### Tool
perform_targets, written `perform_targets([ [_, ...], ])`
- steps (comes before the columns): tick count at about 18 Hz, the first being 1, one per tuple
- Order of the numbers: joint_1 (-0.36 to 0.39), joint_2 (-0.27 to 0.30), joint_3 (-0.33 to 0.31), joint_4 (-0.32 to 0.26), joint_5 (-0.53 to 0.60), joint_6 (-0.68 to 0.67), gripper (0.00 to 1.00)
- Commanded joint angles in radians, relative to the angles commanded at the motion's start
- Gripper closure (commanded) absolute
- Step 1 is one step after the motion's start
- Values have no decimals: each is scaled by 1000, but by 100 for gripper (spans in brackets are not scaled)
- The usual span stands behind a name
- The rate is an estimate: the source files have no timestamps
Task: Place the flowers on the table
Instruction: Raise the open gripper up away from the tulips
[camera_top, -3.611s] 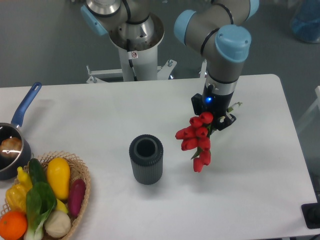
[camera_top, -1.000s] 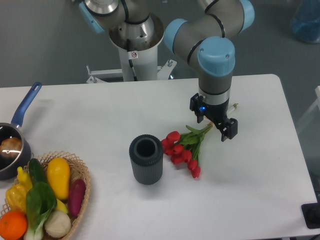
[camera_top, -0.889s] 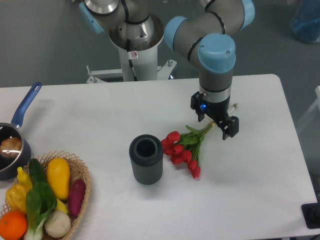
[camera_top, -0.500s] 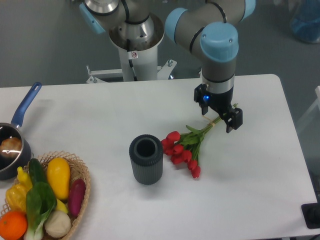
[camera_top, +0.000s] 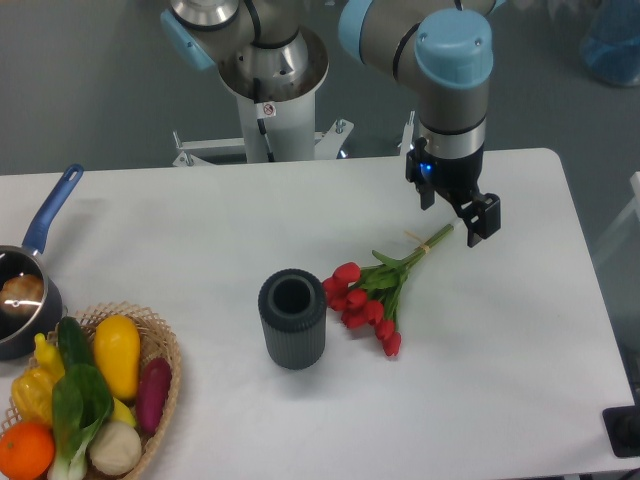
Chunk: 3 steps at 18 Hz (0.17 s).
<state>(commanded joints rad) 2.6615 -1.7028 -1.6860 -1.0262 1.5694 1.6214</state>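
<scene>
The flowers (camera_top: 372, 298) are lying flat on the worktop (camera_top: 520, 340), just beside the vase (camera_top: 292, 319), long axis running 8 to 2 o'clock. The gripper (camera_top: 455, 207) is being held above the stem ends, jaws wide and empty.

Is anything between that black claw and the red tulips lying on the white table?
Nothing visible. The black two-finger tool hangs open well above the pale stem ends of the red tulip bunch, which lies flat on the white table.
</scene>
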Motion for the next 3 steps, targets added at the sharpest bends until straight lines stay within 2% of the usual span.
perform_targets([
  [3,-3,0,-3,2,0,-11,0],
])
